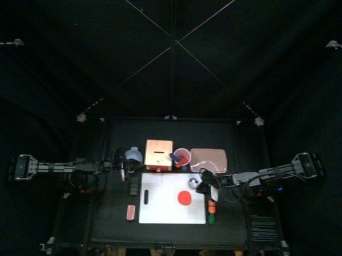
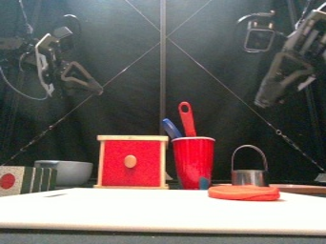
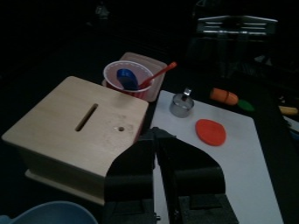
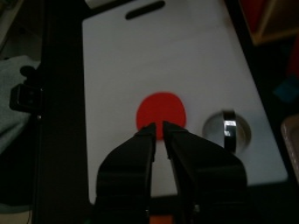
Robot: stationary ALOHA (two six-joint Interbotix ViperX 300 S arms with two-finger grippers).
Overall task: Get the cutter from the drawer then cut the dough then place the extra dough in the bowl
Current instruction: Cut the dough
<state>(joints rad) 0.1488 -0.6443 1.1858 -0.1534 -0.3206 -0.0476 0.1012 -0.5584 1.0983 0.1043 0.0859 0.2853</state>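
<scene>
Left pincer (image 3: 158,140) hangs high over the left side, above the box, jaws part open, holding nothing. Blue-grey bowl (image 2: 71,172) sits at left on the far part of the table; its inside is not visible. Box (image 2: 132,162) is just right of it, its red drawer front flush, so it looks shut. Red cup (image 2: 193,164) with a blue and a red knife is just right of the box. Cutter (image 2: 247,172) is already out and stands on the board (image 2: 114,212) with its wire handle up, just right of the dough (image 2: 243,193) and a bit farther back; the right wrist view shows a gap between them. Right pincer (image 4: 160,131) is raised over the dough, jaws part open, empty.

Fetching looks done, so cutting is probably next. Risks:
- The part-open jaws must close on the thin handle; a late or off-line grab could tip the cutter or skid it on the smooth board.
- An off-centre press would clip the disc's edge and leave no clean ring.
- Soft dough may stick inside the cutter and lift with it.
- The outer ring may tear or sag when carried.
- The bowl is well left, past the cup and box, so a low carry could hit the knives.

Dough is a flat red disc, whole and unmarked, near the board's middle.
</scene>
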